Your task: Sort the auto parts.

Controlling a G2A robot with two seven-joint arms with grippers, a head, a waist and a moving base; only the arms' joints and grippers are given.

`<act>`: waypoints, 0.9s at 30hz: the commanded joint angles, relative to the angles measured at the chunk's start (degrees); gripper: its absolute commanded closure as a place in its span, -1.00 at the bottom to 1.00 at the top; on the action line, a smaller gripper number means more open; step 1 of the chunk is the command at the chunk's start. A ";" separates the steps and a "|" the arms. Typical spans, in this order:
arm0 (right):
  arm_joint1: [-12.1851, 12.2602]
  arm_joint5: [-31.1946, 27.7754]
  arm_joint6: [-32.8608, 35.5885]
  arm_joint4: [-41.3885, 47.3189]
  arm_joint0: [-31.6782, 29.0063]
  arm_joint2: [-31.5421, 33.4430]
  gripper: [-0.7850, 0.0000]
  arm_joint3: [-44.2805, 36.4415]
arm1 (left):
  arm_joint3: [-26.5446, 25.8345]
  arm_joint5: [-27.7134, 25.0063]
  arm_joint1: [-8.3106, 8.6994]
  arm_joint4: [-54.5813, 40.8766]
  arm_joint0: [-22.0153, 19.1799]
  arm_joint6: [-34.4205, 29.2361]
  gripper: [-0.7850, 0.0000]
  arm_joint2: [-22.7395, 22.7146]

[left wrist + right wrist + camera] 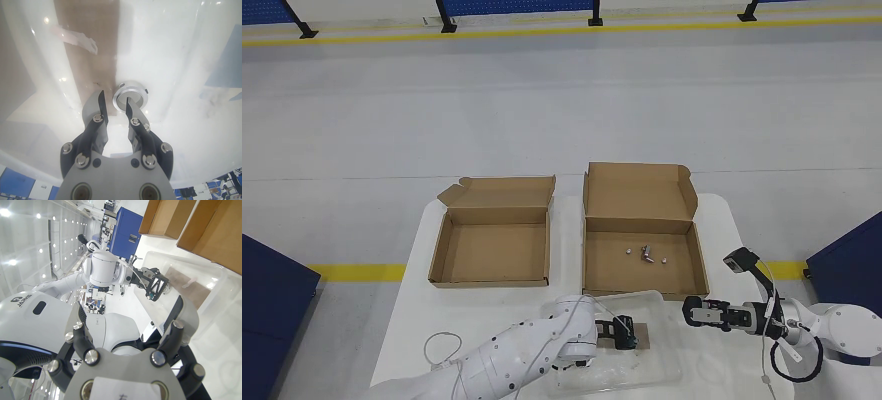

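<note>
A silver metal ring [132, 87] with a small set screw lies on the floor of the clear plastic bin [662, 368] at the table's front. My left gripper [115, 96] is open down inside the bin, one finger in the ring's bore and the other finger [103, 106] just outside its wall, a small gap showing. A torn strip of pale, see-through film lies farther in, over a brown patch. In the top view the left gripper [625, 335] sits mid-bin. My right gripper [130, 311] hangs open and empty to the right of the bin [217, 298], also seen as the right gripper [697, 312].
Two open cardboard boxes stand behind the bin: the left box [492, 272] holds nothing, the right box [594, 262] holds a small metal part [647, 253] and two tiny pale pieces. The table edge runs close on the right.
</note>
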 commanded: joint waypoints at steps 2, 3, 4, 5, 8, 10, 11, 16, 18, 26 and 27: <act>0.00 0.00 0.00 0.01 0.00 0.00 -1.00 0.00 | 0.26 -0.13 -0.10 -0.09 -0.13 0.13 0.43 0.11; 0.00 0.00 0.00 0.01 0.00 0.00 -1.00 0.00 | 0.37 -0.18 -0.14 -0.11 -0.17 0.18 0.43 0.12; 0.00 0.00 0.00 0.01 0.00 0.00 -1.00 0.00 | 0.50 -0.17 -0.17 -0.10 -0.21 0.17 0.43 0.14; 0.00 0.00 0.00 0.01 0.00 0.00 -1.00 0.00 | 0.57 -0.18 -0.22 -0.09 -0.26 0.19 0.44 0.18; 0.00 0.00 0.00 0.01 0.00 0.00 -1.00 0.00 | 0.75 -0.34 -0.33 -0.04 -0.43 0.34 0.44 0.23; 0.00 0.00 0.00 0.01 0.00 0.00 -1.00 0.00 | 0.87 -0.33 -0.41 -0.08 -0.47 0.35 0.43 0.17; 0.00 0.00 0.00 0.01 0.00 0.00 -1.00 0.00 | 0.91 -0.35 -0.45 -0.07 -0.48 0.35 0.42 0.16; 0.00 0.00 0.00 0.01 0.00 0.00 -1.00 0.00 | 1.55 -0.43 -0.75 -0.10 -0.67 0.43 0.43 0.44; 0.00 0.00 0.00 0.01 0.00 0.00 -1.00 0.00 | 1.95 -0.56 -0.89 -0.20 -0.77 0.56 0.43 0.59; 0.00 0.00 0.00 0.01 0.00 0.00 -1.00 0.00 | 3.16 -0.98 -1.49 -0.70 -1.15 0.98 0.44 1.28; 0.00 0.00 0.00 0.01 0.00 0.00 -1.00 0.00 | 3.29 -1.01 -1.55 -0.72 -1.19 1.02 0.44 1.32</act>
